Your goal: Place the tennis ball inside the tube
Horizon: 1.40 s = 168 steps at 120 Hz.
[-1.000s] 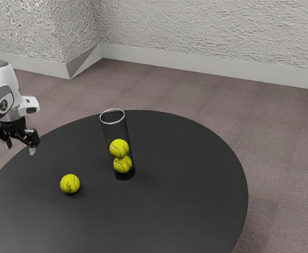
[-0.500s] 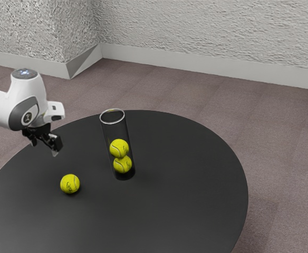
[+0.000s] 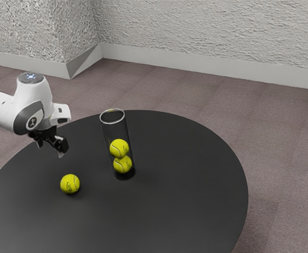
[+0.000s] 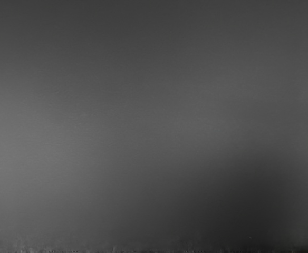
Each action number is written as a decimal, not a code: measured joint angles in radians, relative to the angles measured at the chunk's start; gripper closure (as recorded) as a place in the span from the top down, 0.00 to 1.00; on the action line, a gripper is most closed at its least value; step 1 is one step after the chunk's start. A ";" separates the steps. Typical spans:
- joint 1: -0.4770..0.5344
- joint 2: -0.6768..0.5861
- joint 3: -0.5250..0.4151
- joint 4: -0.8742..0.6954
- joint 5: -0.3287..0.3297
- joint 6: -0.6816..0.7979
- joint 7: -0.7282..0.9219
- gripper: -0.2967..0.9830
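On the worktop (image 3: 180,182): loose tennis ball (image 3: 70,184), outside the tube (image 3: 111,130) and apart from it, toward the exterior view's left.
Tube: transparent, standing with its mouth upward; lower ball (image 3: 122,165) and upper ball (image 3: 119,148) stacked inside, with space above them to the rim (image 3: 112,123).
Gripper (image 3: 50,148): raised, tilted, above and behind the loose ball as seen in the exterior view; fingers apart, nothing between them.
Stage (judged): approach to the loose ball; grasp and insertion remain to be done.
Alignment (advised): hand centred over the ball and squared to the worktop before descent, fingers straddling the ball's widest part.
Descent (advised): slow and vertical, since a fingertip brushing one side would probably set the ball rolling.
Closure (advised): even, at mid-height; a grip too high may squeeze the ball out downward.
Clearance (advised): fingers and hand kept away from the tall tube, which a sideways knock could topple; ball lifted above the rim before crossing.
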 joint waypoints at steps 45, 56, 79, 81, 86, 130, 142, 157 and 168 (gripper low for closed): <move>-0.046 0.015 -0.011 -0.019 -0.079 -0.037 -0.019 0.77; -0.052 0.019 -0.031 -0.028 -0.126 -0.054 -0.020 0.77; -0.055 0.018 -0.045 -0.037 -0.195 -0.103 -0.023 0.77; -0.055 0.018 -0.045 -0.038 -0.200 -0.107 -0.023 0.77; -0.056 0.017 -0.046 -0.039 -0.210 -0.117 -0.024 0.77; -0.057 0.045 -0.047 -0.054 -0.276 -0.149 -0.025 0.77; -0.060 0.067 -0.053 -0.053 -0.291 -0.137 -0.019 0.77; -0.058 0.089 -0.060 -0.052 -0.321 -0.125 -0.010 0.77; -0.056 0.109 -0.063 -0.052 -0.341 -0.105 -0.001 0.77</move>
